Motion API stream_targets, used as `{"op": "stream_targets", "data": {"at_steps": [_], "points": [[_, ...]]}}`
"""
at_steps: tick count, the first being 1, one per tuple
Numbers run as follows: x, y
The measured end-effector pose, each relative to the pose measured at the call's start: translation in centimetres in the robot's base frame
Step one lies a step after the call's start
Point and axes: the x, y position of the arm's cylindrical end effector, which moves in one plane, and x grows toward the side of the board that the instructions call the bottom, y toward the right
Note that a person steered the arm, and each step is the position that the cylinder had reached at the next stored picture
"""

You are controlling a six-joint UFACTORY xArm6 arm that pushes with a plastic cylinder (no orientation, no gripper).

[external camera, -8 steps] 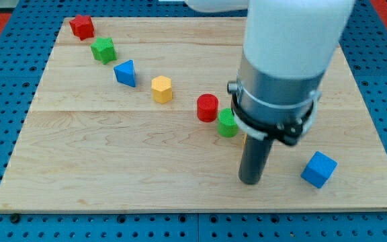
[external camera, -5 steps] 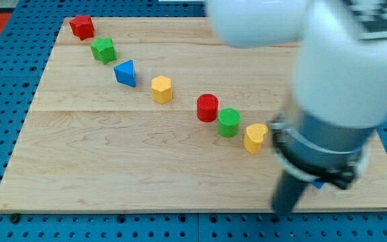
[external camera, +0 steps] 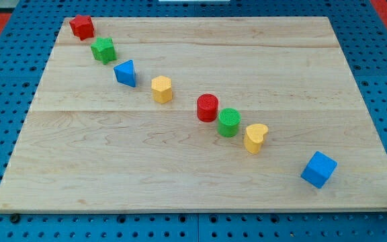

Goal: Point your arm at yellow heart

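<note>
Nearest me, at the view's bottom right, sits the blue cube (external camera: pixel 318 169); up-left of it the yellow heart (external camera: pixel 254 138) lies just beside the green cylinder (external camera: pixel 228 122) and red cylinder (external camera: pixel 207 107). The diagonal runs on through the yellow hexagon (external camera: pixel 161 89), blue triangle (external camera: pixel 125 72) and green block (external camera: pixel 103 50) to the red block (external camera: pixel 81 26) at the board's (external camera: pixel 113 161) top left. My tip just shows at the view's right edge, low down, far right of and below the heart.

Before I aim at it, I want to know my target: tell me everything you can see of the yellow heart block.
The yellow heart block is a small, ribbed, plastic-looking piece, heart-shaped on top, standing upright on the wooden board, right of centre. It sits just right of and below the green cylinder, very close to it; contact cannot be judged. The blue cube lies apart, to its lower right. My tip just shows at the view's right edge.
</note>
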Motion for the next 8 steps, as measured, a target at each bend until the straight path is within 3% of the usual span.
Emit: {"op": "stream_targets", "data": {"at_steps": [1,2,3,4,5,6,8], "points": [[-0.1,1.0],[-4.1,1.2],[-13.5,-1.0],[-18.0,-9.1],[-18.5,-14.0],[-13.9,-15.9],[-13.2,-20.7]]}}
